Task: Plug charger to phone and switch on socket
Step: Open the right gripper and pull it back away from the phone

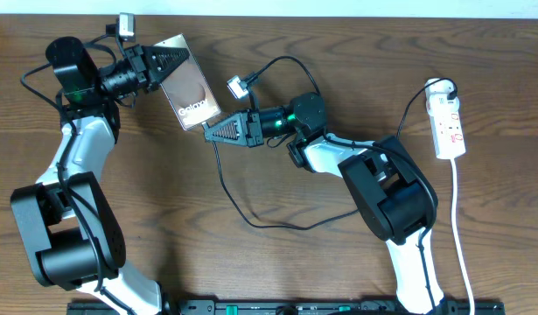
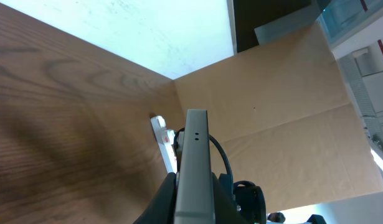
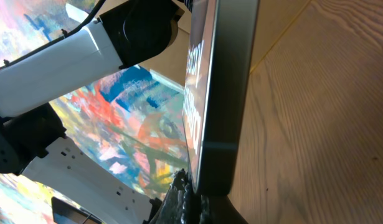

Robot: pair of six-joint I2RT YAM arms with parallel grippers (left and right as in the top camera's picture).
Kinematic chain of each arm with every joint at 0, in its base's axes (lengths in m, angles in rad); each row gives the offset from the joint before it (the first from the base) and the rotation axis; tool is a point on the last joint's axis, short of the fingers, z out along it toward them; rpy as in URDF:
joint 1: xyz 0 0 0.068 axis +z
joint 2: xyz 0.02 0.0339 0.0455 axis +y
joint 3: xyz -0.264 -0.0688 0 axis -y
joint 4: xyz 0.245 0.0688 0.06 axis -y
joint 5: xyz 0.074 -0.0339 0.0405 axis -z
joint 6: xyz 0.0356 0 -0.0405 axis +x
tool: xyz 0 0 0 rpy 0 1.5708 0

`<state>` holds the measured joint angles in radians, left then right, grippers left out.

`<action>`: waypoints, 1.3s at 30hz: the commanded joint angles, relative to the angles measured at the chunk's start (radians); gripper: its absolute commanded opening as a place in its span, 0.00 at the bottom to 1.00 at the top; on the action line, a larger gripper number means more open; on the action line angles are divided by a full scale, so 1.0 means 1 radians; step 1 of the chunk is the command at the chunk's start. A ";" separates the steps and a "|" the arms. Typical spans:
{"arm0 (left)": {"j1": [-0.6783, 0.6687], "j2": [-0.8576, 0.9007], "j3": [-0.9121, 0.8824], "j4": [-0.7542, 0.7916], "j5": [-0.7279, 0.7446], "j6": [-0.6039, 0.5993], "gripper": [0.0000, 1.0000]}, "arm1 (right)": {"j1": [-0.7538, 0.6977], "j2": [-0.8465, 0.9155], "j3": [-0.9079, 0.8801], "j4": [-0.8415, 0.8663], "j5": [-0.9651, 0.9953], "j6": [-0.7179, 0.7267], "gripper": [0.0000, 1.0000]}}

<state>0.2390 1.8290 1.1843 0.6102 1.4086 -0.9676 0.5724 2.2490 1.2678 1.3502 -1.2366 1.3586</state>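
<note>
The left tool [image 1: 176, 63] is closed on the phone [image 1: 192, 94], pinching its upper end and holding it tilted, apparently off the desk [image 1: 277, 262]. The phone's free lower edge sits just ahead of the right tool [image 1: 211, 134]. With a grip at one end only, a push from the plug could, I judge, swing the phone in the jaws or slide it out.

The right tool is closed on the charger [image 1: 238, 206], whose cable trails back beneath it in a long loop on the desk. If the tip meets the edge off the port or tilted, it may skid along the frame or bend. A snagged loop could drag it askew.

Well behind the right tool lies the socket [image 1: 450, 127], its switch not yet pressed.

The connector tip and the phone's port show in no view. The right wrist view gives only the phone's edge hard against the fingers, so whether the tip is seated cannot be told. The socket's switch position is too small to read.
</note>
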 commanded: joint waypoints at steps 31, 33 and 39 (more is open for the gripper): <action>0.092 -0.013 0.011 -0.055 0.163 0.050 0.07 | -0.248 -0.024 0.014 -0.650 0.151 -0.280 0.99; 0.092 -0.013 0.011 -0.055 0.163 0.051 0.07 | -0.263 -0.053 0.014 -0.813 0.201 -0.388 0.99; 0.092 -0.013 0.011 -0.056 0.162 0.071 0.07 | -0.272 -0.248 0.014 -1.300 0.478 -0.712 0.99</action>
<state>0.3294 1.8290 1.1843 0.5491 1.5414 -0.9142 0.2955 2.1578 1.2686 0.1352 -0.9352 0.8883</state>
